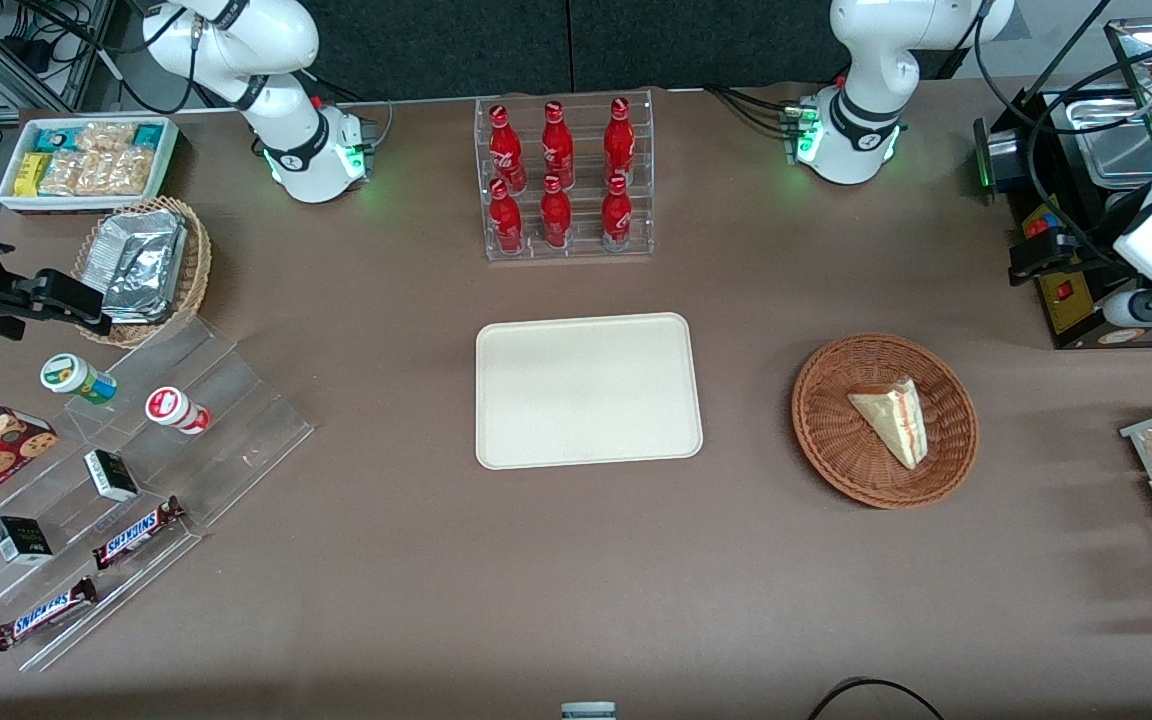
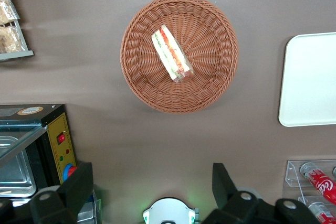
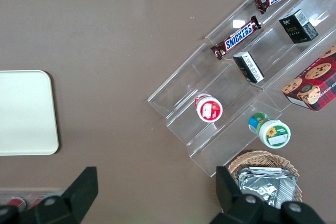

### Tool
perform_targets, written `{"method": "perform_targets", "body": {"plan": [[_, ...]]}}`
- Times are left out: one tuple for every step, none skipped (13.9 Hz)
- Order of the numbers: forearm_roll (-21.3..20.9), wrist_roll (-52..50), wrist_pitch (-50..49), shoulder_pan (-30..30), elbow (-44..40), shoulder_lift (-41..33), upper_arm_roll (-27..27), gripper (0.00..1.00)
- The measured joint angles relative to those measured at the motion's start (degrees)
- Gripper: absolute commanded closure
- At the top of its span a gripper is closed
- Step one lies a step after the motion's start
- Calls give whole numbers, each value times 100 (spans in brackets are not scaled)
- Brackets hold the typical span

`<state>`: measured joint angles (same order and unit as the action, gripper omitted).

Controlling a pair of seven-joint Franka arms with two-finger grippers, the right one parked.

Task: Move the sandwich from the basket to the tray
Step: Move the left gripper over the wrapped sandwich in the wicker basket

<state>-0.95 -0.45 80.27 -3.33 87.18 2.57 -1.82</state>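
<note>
one sandwich [image 1: 893,417] lies in the basket [image 1: 836,440], beside the bare tray [image 1: 588,391] on the counter [image 1: 576,580], six red bottles [image 1: 558,177] racked farther off, the end effector [image 2: 152,184] spread apart high above.

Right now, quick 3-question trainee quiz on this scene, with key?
1. True or false: the sandwich lies in the basket.
2. The tray holds: A) nothing B) a bottle C) a sandwich.
3. How does the gripper stand?

Key:
1. True.
2. A.
3. Open, high above the table beside the basket, holding nothing.
</note>
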Motion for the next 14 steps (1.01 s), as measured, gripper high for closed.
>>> {"method": "perform_targets", "body": {"plan": [[8,4,0,26,-6,0,12,0],[8,6,0,31,-8,0,23,0],[8,6,0,32,-8,4,33,0],[5,6,0,32,-7,22,39,0],[-1,6,1,34,1,63,41,0],[-36,4,21,38,27,125,41,0],[-112,3,139,41,105,199,42,0],[-170,-3,422,47,274,259,42,0],[-187,-64,810,53,520,300,42,0],[-189,-257,1231,56,802,327,43,0],[-189,-579,1654,56,1084,348,49,0],[-189,-993,2103,56,1369,365,75,0],[-189,-1462,2615,54,1691,376,128,0],[-190,-1922,3127,52,2018,385,183,0]]}}
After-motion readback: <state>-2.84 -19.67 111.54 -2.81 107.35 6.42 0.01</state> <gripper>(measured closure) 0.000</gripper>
